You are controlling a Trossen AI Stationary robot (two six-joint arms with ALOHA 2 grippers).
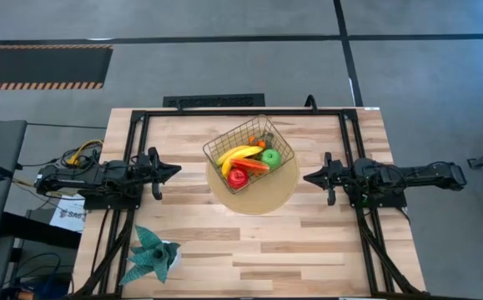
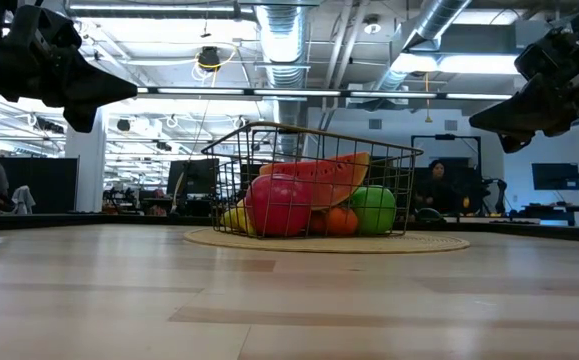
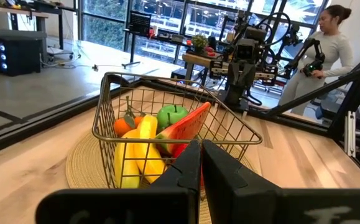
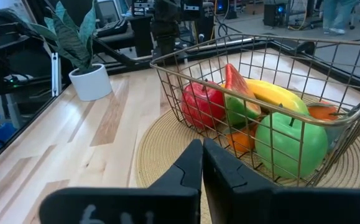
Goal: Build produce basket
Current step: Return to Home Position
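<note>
Lying nearest is the bare wooden table (image 2: pixel 269 300), with a teal plant (image 1: pixel 153 254) in a white pot standing toward its near left corner. Farther in, at mid-table, a round tan mat (image 1: pixel 254 200) is carrying the basket (image 1: pixel 233 134), which is sitting upright on the mat's far part.

The produce is resting inside the basket:
- red apple (image 2: pixel 277 205) at the front
- watermelon slice (image 2: pixel 319 178) leaning above it
- green apple (image 2: pixel 374 208) at the right
- tangerine (image 2: pixel 341 220) sitting low between the two apples
- bananas (image 1: pixel 239 153) lying toward the left and back

Level with the basket, the left gripper (image 1: pixel 177 172) is hovering above the table near the mat's left edge, fingers pressed together and holding nothing. The right gripper (image 1: pixel 306 177) is hovering just beside the mat's right edge, fingers likewise closed and empty. Both are pointing at the basket.

Beyond the table, a person (image 2: pixel 434 185) is showing in the room behind.
</note>
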